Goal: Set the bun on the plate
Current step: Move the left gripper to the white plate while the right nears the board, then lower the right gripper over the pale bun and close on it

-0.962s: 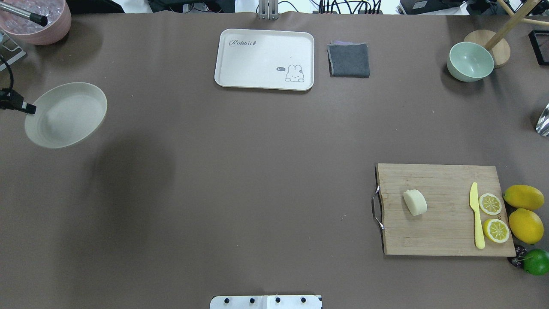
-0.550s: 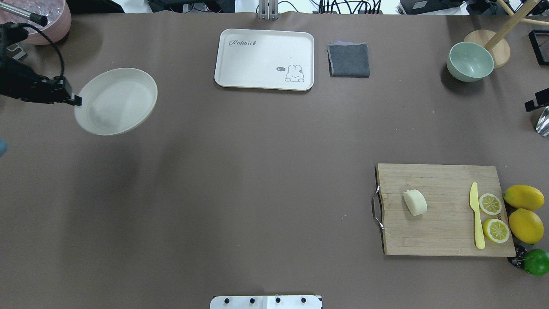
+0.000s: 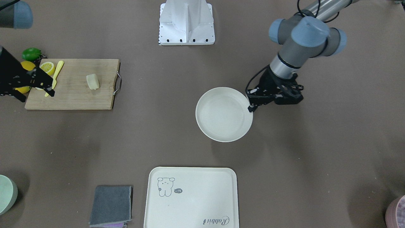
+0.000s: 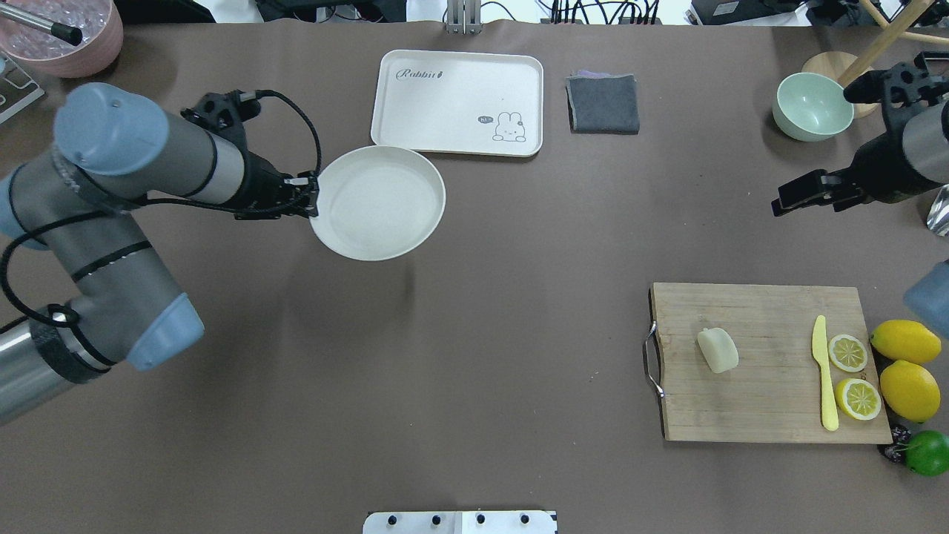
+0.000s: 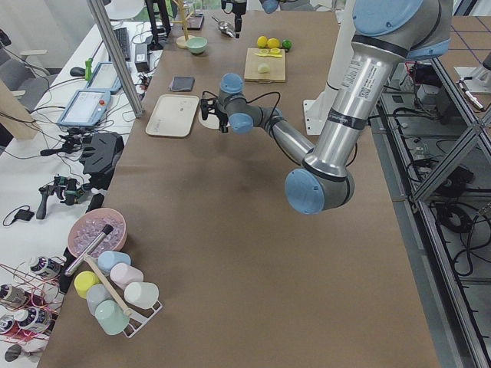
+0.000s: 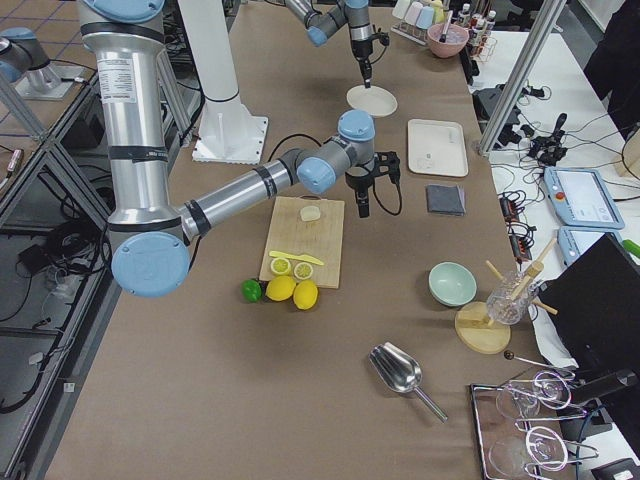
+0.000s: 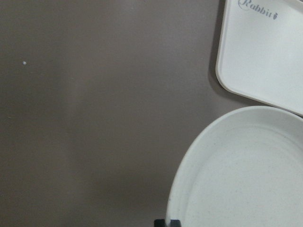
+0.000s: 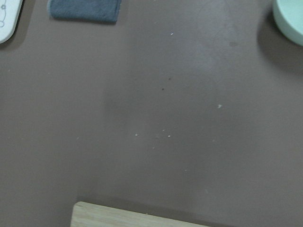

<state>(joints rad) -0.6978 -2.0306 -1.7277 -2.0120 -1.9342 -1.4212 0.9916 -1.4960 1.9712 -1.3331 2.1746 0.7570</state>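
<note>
On your brown table (image 4: 474, 334), the wooden cutting board (image 4: 771, 400) lies at the near right and the cream tray (image 4: 452, 104) at the far middle, with the empty plate (image 4: 378, 204) just on the tray's near-left side. Your left gripper (image 4: 313, 199) is pinched tight on the plate's left rim, while your right gripper (image 4: 778, 206) hangs with fingers spread and nothing between them, over bare table beyond the board's far edge. The bun (image 4: 718, 350) lies on the board toward its handle end, well apart from the plate.
</note>
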